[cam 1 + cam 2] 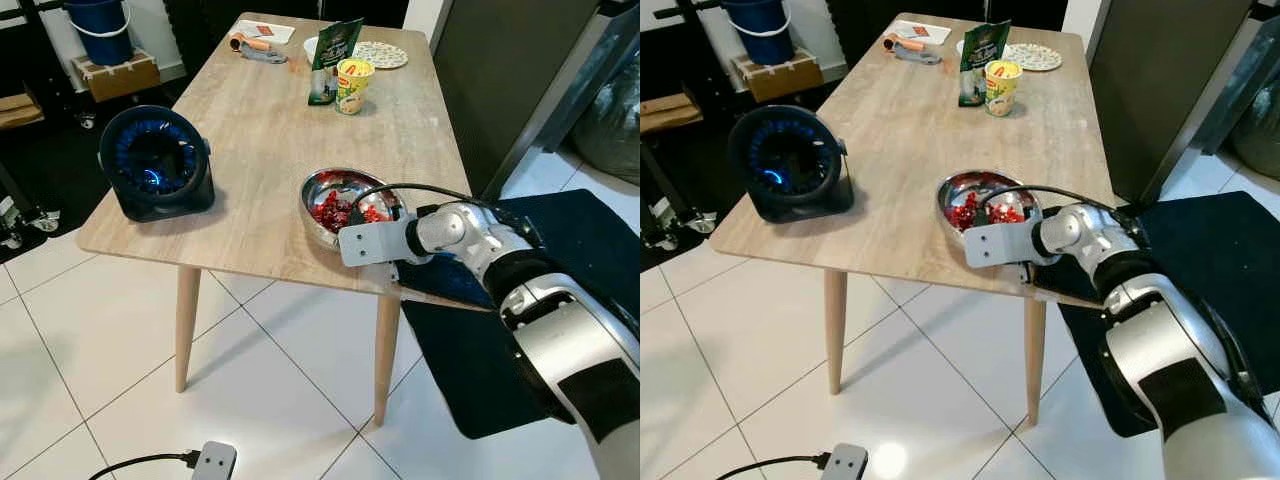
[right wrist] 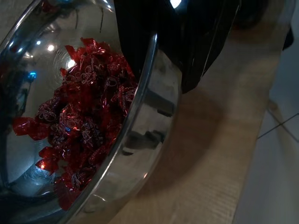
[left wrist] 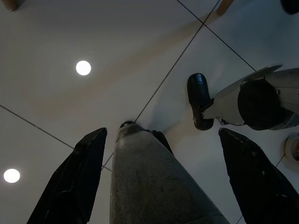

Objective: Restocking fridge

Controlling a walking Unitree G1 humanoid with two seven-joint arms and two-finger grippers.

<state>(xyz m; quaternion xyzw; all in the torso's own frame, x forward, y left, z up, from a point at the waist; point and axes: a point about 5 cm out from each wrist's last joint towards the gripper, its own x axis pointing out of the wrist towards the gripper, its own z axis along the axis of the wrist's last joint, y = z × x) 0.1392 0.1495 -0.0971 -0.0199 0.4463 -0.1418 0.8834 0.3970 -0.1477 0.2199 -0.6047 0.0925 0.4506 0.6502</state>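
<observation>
A shiny steel bowl (image 1: 322, 189) full of red wrapped sweets (image 2: 84, 121) sits near the front right edge of the wooden table (image 1: 250, 140). My right gripper (image 2: 163, 77) is at the bowl's near side. One black finger sits inside the rim and the other outside, clamped on the wall. From the head views, the silver wrist (image 1: 440, 232) reaches in from the right and hides the fingers. My left gripper (image 3: 161, 135) hangs open above the tiled floor, with my own leg showing between its fingers.
A dark round fan (image 1: 155, 165) stands on the table's left. A cup of noodles (image 1: 353, 85), a green bag (image 1: 333, 60) and a plate (image 1: 380, 53) sit at the far end. A tall dark grey panel (image 1: 500, 70) and a dark mat (image 1: 590, 240) lie to the right. My left gripper's camera mount is above the floor.
</observation>
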